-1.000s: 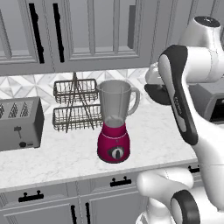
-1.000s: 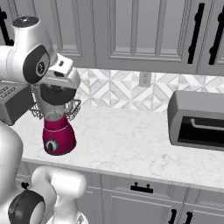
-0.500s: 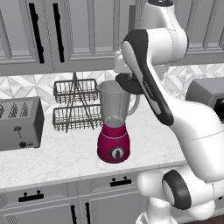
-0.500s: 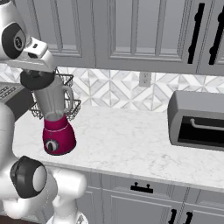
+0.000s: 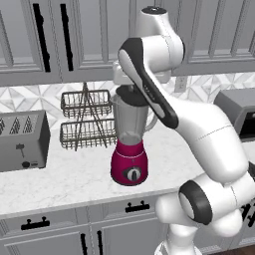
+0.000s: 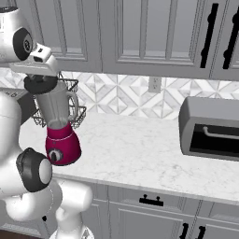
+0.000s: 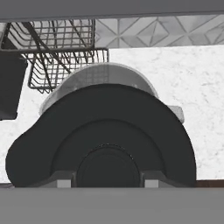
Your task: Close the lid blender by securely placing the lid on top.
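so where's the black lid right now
The flat round black lid sits held in the tool at the clear blender jar's mouth, left in the right base view.

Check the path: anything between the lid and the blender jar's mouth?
Nothing visible. The lid sits in the gripper right over the blender, and the hand view shows the jar rim past the lid's edge with no object in between. The wire rack stands behind the jar, off the path.
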Controlling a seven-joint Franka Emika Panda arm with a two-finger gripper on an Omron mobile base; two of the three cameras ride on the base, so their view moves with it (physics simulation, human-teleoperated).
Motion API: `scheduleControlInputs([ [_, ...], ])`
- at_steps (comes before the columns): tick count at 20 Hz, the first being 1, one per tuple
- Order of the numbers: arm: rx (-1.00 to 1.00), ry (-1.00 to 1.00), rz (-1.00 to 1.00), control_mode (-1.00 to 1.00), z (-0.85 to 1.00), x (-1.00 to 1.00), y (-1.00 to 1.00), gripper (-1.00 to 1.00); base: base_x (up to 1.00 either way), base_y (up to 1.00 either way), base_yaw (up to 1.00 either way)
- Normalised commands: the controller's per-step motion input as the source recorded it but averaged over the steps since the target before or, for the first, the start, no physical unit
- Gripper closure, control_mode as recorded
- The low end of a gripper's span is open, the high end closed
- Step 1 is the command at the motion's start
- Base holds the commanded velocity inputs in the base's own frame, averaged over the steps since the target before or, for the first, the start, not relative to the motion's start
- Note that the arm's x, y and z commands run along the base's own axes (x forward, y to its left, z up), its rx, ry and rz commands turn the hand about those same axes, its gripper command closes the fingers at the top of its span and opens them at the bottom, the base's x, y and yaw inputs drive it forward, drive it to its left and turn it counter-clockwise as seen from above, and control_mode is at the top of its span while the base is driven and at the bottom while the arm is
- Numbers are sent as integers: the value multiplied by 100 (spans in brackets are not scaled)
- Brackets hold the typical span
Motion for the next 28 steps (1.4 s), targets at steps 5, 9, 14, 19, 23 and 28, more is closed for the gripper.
scheduleControlInputs([
  [5, -2, 4, 9, -100, -36, 37, 8, 100, 0, 0, 0],
  [9, 0, 0, 9, -100, -15, 39, -1, 100, 0, 0, 0],
  [14, 0, 0, 6, -100, 0, 43, 0, 100, 0, 0, 0],
  [19, -3, -1, 5, -100, -14, 23, 0, 100, 0, 0, 0],
  [23, -4, -9, 4, -100, -4, 15, 0, 100, 0, 0, 0],
  [28, -3, -6, 6, -100, -22, 8, 0, 100, 0, 0, 0],
])
